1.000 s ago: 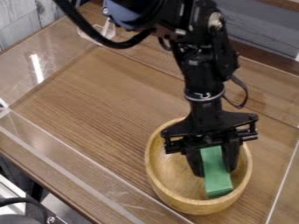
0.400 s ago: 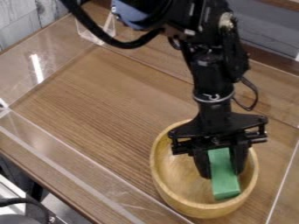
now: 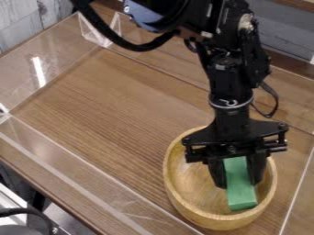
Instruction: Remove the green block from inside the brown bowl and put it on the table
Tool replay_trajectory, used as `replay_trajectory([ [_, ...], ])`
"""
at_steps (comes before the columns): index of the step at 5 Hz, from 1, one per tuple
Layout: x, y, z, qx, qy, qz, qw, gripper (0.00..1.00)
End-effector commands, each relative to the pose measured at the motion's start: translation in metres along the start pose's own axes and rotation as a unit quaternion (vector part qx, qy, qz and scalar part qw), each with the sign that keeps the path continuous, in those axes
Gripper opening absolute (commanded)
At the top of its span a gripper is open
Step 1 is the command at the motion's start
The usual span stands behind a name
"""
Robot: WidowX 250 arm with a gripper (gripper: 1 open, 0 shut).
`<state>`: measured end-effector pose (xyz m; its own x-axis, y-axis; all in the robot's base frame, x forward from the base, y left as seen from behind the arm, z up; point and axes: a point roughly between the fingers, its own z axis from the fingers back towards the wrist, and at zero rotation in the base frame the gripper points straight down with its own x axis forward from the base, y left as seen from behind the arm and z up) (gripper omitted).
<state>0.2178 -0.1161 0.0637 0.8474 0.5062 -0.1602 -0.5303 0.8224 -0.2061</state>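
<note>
The brown bowl (image 3: 185,198) stands on the table (image 3: 110,101) near its front right corner. The green block (image 3: 241,192) leans inside the bowl, its lower end near the bowl's bottom and its upper end between my fingers. My gripper (image 3: 238,171) points almost straight down into the bowl and is shut on the block's upper part, one dark finger on each side. The arm's black wrist hides the back of the bowl's rim.
Low clear acrylic walls (image 3: 50,55) border the tabletop at the left, the back and the front. The bowl sits close to the front wall (image 3: 110,188). The arm's cables and blue shoulder (image 3: 147,11) hang over the back middle.
The gripper, the green block and the bowl have all shifted slightly to the right and toward the camera. The grip on the block has stayed shut.
</note>
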Motion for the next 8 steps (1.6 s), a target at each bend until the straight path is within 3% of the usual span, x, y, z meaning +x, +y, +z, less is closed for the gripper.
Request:
replay_trajectory([
  [1, 0.004, -0.011, 0.017, -0.024, -0.020, -0.009, 0.9995, 0.00],
  [8, 0.004, -0.003, 0.047, -0.034, -0.029, 0.002, 0.9990, 0.00],
])
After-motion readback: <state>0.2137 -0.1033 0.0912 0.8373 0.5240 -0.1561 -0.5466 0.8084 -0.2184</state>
